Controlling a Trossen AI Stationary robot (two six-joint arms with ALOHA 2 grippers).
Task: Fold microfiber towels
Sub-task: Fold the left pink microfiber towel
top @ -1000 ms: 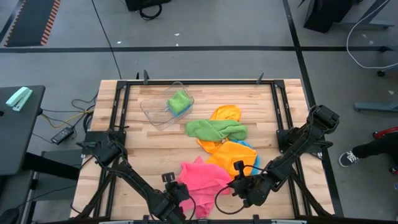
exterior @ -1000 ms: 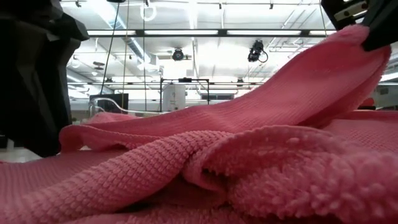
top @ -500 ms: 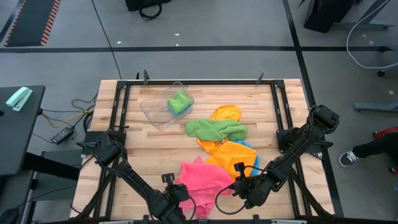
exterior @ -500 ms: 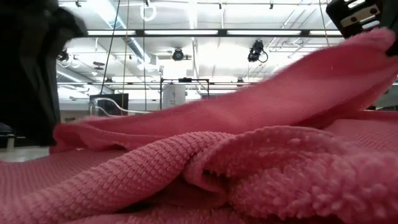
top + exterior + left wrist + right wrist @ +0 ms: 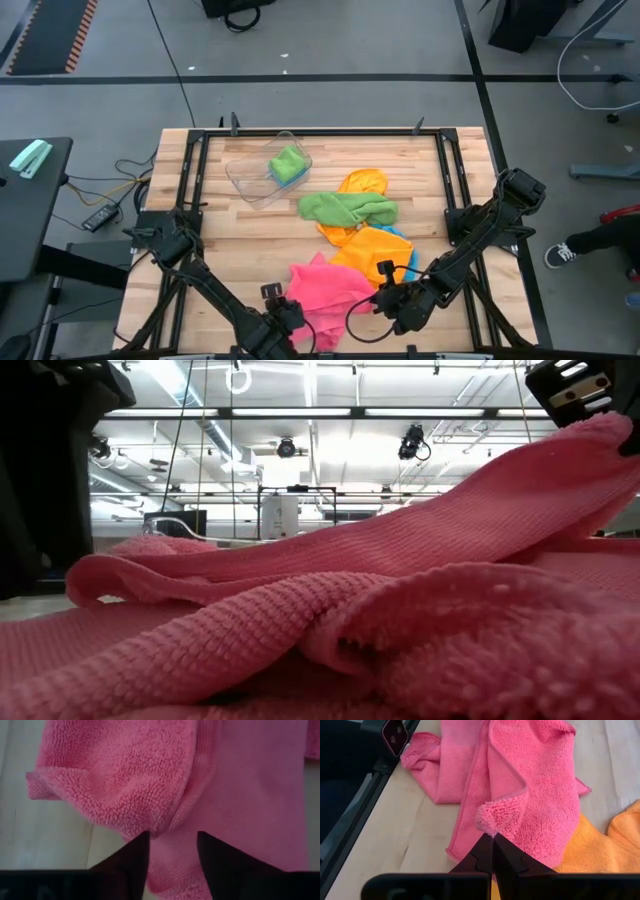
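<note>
A pink towel point(image 5: 325, 288) lies crumpled near the table's near edge, between my two grippers. My right gripper point(image 5: 492, 837) is shut on one of its corners at its right side. My left gripper point(image 5: 172, 845) hovers open at the towel's near left part, its fingers on either side of a ridge of cloth point(image 5: 170, 820). Farther back lie a green towel point(image 5: 348, 208), orange towels point(image 5: 372, 250) and a blue one point(image 5: 405, 240) peeking out under the orange. My right gripper pinches a corner of the pink towel point(image 5: 487, 820) between its two fingertips, slanting down from the table's near right. That corner point(image 5: 600, 435) is lifted, and the cloth slopes from it down to the rest, which lies bunched on the table. Whether my left gripper touches the cloth, I cannot tell.
A clear plastic tub point(image 5: 250, 175) stands at the far left with a green cloth point(image 5: 288, 162) in it. A black frame point(image 5: 320, 131) runs round the tabletop. Bare wood point(image 5: 240, 240) shows left of the pink towel.
In the low view the left arm's dark bulk has drawn back toward the picture's left. The pink towel's fold on that side now reaches farther out. The corner in my right gripper stays raised.
</note>
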